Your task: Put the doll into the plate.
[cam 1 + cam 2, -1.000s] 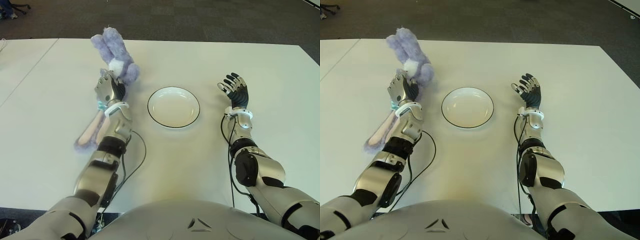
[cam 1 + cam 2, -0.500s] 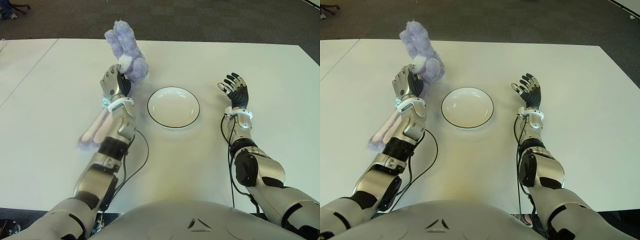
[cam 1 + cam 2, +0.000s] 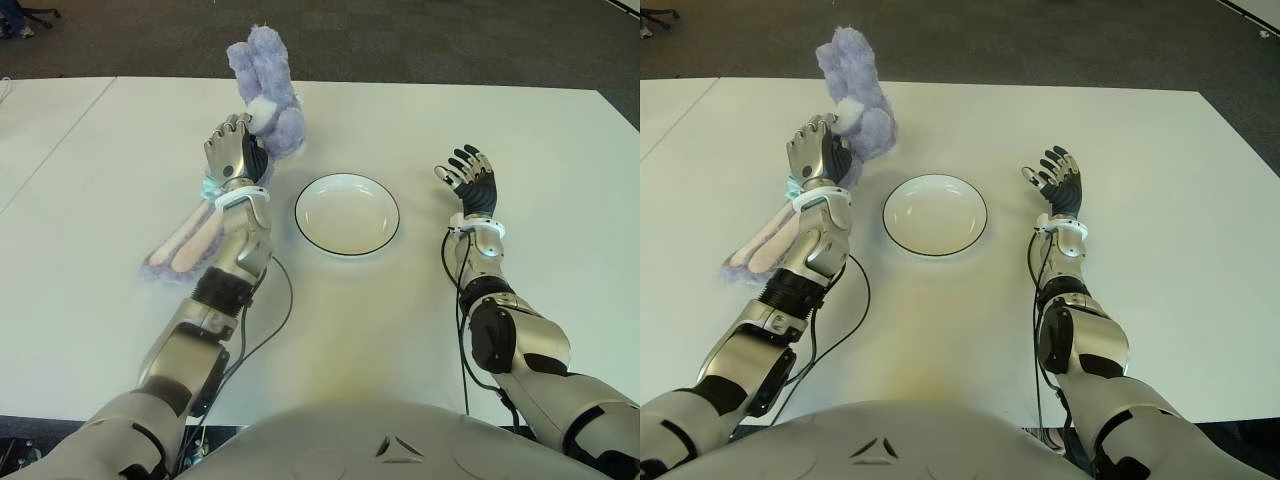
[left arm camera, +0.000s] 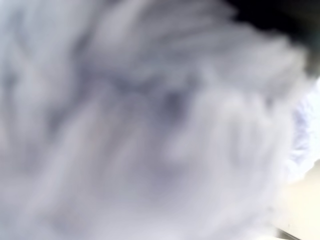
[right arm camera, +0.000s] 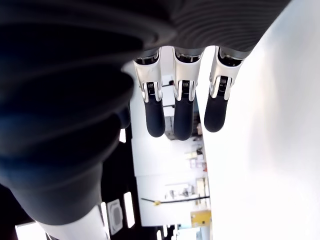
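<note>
A lavender plush rabbit doll (image 3: 270,100) is held up off the white table (image 3: 90,180), its body raised at the far left of the plate and its long ears (image 3: 180,245) trailing down toward the table behind my forearm. My left hand (image 3: 232,152) is shut on the doll's middle; purple fur (image 4: 150,120) fills the left wrist view. The white plate (image 3: 347,214) with a thin dark rim sits at the table's centre, with nothing in it. My right hand (image 3: 468,178) shows to the right of the plate, fingers (image 5: 182,107) spread, holding nothing.
A dark cable (image 3: 268,320) runs along my left arm over the table. The table's far edge meets dark carpet (image 3: 420,45). A seam to a second table (image 3: 55,150) runs at the left.
My left hand has lifted the doll and carried it rightward and farther from me, toward the plate's far left. The ears have dragged along. The right hand has not moved.
</note>
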